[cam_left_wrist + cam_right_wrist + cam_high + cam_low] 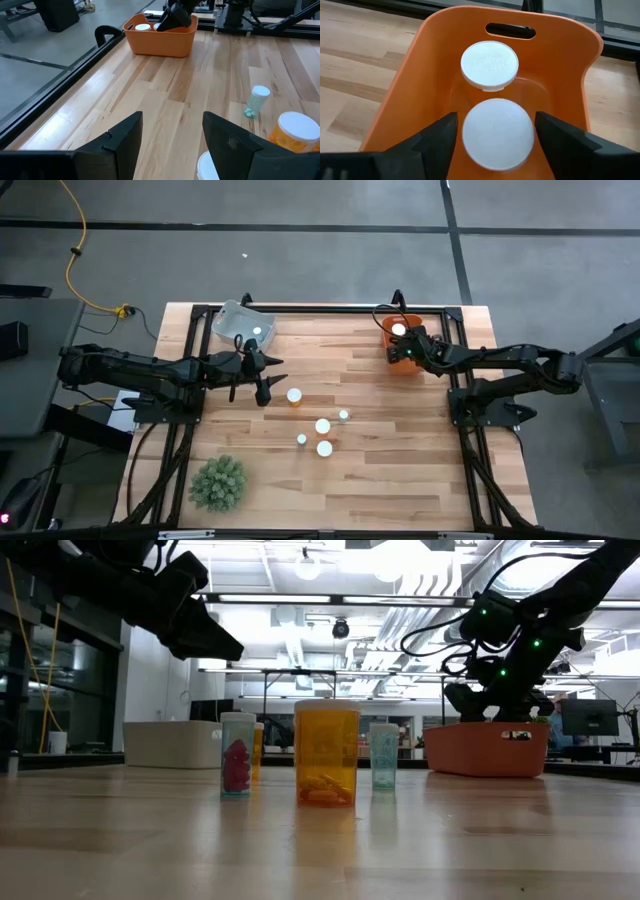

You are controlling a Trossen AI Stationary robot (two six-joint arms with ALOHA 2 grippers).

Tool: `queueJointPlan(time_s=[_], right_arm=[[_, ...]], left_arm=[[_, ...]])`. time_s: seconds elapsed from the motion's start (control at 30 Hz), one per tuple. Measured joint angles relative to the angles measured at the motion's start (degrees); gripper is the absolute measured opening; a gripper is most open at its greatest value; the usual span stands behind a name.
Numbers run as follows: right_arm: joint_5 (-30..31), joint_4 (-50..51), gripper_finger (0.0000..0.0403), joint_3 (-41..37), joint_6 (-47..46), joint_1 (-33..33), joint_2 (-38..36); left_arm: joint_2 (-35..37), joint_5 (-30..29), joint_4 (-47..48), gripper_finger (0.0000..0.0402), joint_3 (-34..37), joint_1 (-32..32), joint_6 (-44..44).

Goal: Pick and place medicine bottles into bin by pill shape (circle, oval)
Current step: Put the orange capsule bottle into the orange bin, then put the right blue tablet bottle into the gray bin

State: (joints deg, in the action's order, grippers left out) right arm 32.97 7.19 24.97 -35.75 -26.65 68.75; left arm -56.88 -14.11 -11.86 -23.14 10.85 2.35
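Observation:
Several small bottles with white caps stand on the wooden table near its middle, among them an amber bottle (294, 395) (326, 753) and a small pale one (344, 416) (257, 100). My left gripper (264, 381) (172, 131) hangs open above the table, left of them, with nothing between its fingers. My right gripper (404, 351) (496, 131) is open inside the orange bin (400, 343) (410, 80). Its fingers stand on either side of the white cap of a bottle (497, 132). A second capped bottle (489, 65) stands on the bin's floor beyond it.
A pale bin (238, 323) at the far left holds one capped bottle (257, 332). A green spiky plant ball (218, 483) lies near the front left corner. Black frame rails run along the table's edges. Bare wood lies at the front right.

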Motion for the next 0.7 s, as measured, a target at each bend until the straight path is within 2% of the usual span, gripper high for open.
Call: queueJointPlan(time_s=[0.23,0.37,0.43,0.5,0.7], right_arm=[[2.8,-1.6,0.0279,0.0,5.5,0.6,-3.3],[6.3,-2.6,0.0279,0.0,9.3,4.4,-9.6],[5.6,-5.5,0.0279,0.0,12.8,7.6,-12.3],[0.9,-10.4,0.0279,0.0,17.0,11.0,-13.6],[-21.4,-28.8,0.028,0.0,29.1,19.8,-10.9]], left_arm=[[0.0,0.0,0.0,0.0198,0.0,0.0,0.0],[0.0,-0.1,0.0,0.0198,0.0,0.0,-0.5],[0.0,-0.1,0.0,0.0198,0.0,0.0,-0.4],[0.0,-0.2,-0.1,0.0198,0.0,0.0,-0.4],[0.0,0.6,-1.8,0.0198,0.0,0.0,-0.8]])
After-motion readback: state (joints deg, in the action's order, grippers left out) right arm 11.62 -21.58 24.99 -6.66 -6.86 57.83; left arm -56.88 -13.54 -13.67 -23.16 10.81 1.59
